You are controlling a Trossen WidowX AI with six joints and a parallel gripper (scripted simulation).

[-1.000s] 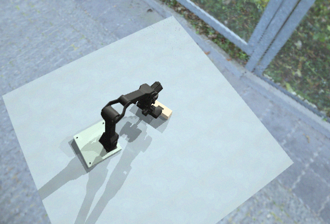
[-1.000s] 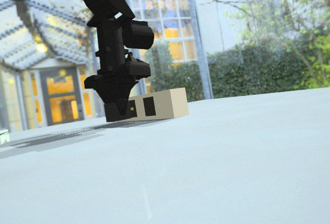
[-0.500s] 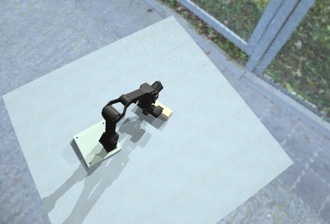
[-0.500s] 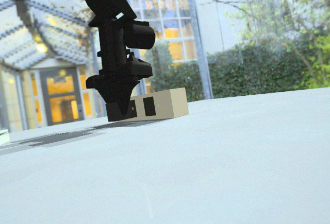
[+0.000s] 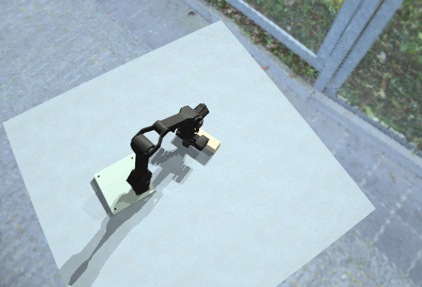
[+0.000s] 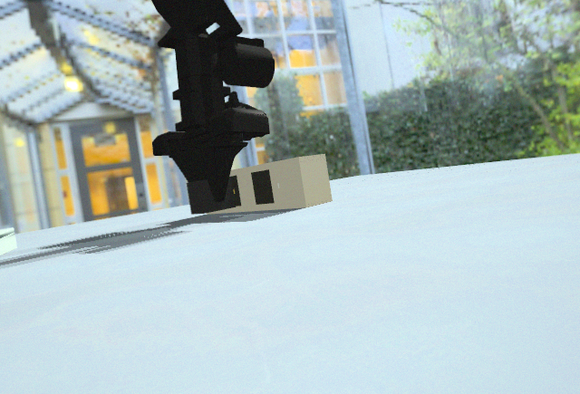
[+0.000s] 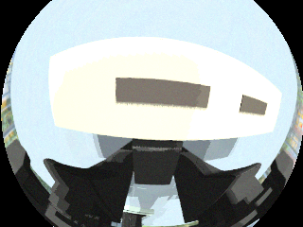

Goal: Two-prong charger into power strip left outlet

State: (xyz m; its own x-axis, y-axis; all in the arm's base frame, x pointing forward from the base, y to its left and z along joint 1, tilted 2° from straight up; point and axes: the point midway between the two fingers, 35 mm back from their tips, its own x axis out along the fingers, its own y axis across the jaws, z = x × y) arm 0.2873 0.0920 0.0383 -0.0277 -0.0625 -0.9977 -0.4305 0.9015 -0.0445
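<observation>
The beige power strip (image 5: 213,145) (image 6: 289,184) (image 7: 85,95) lies on the table, its outlet face toward the charger. In the exterior view, its right outlet panel (image 6: 262,187) is uncovered, and the left outlet panel (image 6: 237,198) is partly hidden by finger and charger. My gripper (image 6: 218,193) (image 7: 153,146) is shut on the black charger (image 6: 198,198) (image 7: 152,170), low over the table. The charger's front is close against the strip at the left outlet. No prong shows there in the exterior view; no prongs show in the wrist view. Insertion depth is hidden.
The arm's pale base plate (image 5: 109,185) is at the left in the top view. The strip's top has a long dark patch (image 7: 161,92) and a small dark patch (image 7: 253,105). The arm's shadow falls across the pale table (image 5: 255,191).
</observation>
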